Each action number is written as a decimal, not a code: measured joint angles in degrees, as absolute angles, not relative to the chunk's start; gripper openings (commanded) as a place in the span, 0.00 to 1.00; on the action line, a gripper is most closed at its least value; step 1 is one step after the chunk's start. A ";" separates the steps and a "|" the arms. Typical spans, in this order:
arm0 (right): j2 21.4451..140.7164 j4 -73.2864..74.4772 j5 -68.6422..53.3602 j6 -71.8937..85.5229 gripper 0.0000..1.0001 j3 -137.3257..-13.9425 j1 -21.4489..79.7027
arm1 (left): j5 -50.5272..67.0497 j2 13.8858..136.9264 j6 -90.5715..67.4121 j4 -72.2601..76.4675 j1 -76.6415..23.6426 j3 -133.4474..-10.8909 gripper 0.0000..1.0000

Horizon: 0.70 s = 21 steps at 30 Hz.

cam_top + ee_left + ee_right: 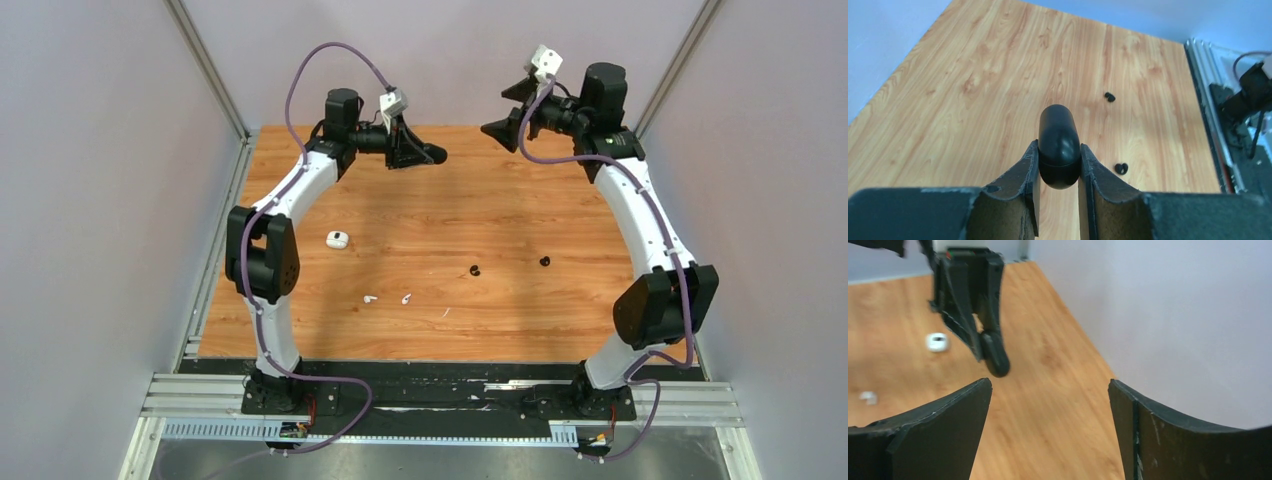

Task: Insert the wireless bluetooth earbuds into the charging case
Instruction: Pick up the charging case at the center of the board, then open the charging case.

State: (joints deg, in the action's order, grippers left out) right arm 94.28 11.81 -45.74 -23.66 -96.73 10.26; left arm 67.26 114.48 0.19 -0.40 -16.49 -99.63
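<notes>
**Left gripper [1058, 147] pinching a black pill-shaped case [1058, 125]**
The case is closed and its contents are hidden. The right gripper [1049, 385] stands spread and empty. One white earbud [370, 298] and a second earbud [406, 297] lie loose at lower centre-left of the wooden table [580, 200]. The interior of the small white case [337, 239] is too small to make out.
</notes>
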 measured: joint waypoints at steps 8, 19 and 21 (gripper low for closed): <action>103.18 18.22 -64.90 -15.42 0.88 -101.67 11.60 | 67.51 106.94 24.75 -12.69 -18.59 -95.72 0.00; 105.86 27.33 -66.43 -29.23 0.76 -101.60 17.26 | 67.22 103.20 39.64 -20.91 -20.27 -95.74 0.00; 105.89 27.35 -66.15 -30.15 0.73 -101.62 17.76 | 67.16 103.20 41.10 -22.00 -20.40 -95.77 0.00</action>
